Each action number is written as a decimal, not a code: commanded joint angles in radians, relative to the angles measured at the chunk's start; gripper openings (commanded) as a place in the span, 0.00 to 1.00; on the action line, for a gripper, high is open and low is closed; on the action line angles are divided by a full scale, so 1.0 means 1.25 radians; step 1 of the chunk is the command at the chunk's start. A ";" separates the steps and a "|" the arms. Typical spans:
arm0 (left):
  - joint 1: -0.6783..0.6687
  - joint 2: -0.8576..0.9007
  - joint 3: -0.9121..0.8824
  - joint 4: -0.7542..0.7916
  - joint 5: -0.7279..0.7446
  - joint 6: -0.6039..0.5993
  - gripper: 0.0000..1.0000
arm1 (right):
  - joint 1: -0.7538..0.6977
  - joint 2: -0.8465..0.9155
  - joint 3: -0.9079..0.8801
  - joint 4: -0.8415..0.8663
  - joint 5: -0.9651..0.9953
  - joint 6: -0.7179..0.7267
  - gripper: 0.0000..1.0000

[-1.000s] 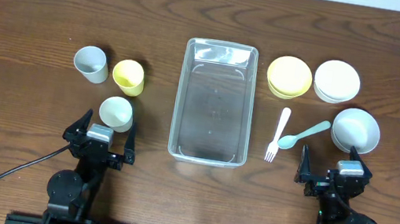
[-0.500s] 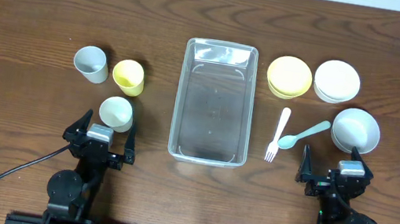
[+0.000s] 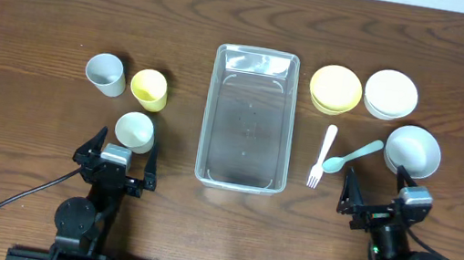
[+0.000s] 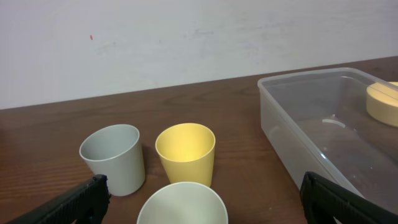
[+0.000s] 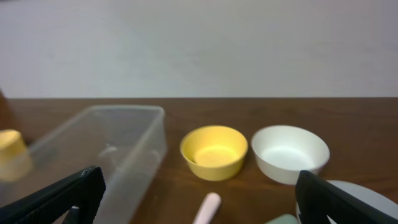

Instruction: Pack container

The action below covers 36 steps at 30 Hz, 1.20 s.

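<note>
The clear plastic container [image 3: 258, 54] stands empty in the middle of the table. It also shows at the right of the left wrist view [image 4: 281, 144] and at the left of the right wrist view [image 5: 147, 134]. My left gripper [image 3: 125, 147] is open and empty at the front left. A pale green cup [image 4: 182, 204] stands upright below and just ahead of its fingers [image 4: 74, 203]. My right gripper [image 3: 377, 183] is open and empty at the front right, just short of a white fork [image 3: 322, 156], a green spoon [image 3: 353, 155] and a pale blue bowl [image 3: 413, 151].
A grey cup [image 3: 106, 73] and a yellow cup [image 3: 149, 89] stand upright left of the container. A yellow bowl [image 3: 336, 88] and a white bowl [image 3: 391, 94] sit to its right, both seen in the right wrist view. A white wall lies beyond the table's far edge.
My right gripper has shifted and turned slightly to the left. The left arm and all the objects have stayed put.
</note>
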 commanded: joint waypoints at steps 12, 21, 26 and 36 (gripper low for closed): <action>0.004 -0.004 -0.014 -0.028 0.006 0.016 0.98 | -0.008 0.609 0.648 -0.412 -0.028 -0.015 0.99; 0.004 -0.004 -0.014 -0.028 0.006 0.016 0.98 | -0.007 1.105 1.201 -0.872 -0.222 -0.112 0.99; 0.004 -0.004 -0.014 -0.028 0.006 0.016 0.98 | -0.005 1.206 1.229 -0.879 -0.305 -0.112 0.99; 0.004 -0.004 -0.014 -0.028 0.006 0.016 0.98 | 0.061 1.366 1.204 -0.879 0.104 0.380 0.91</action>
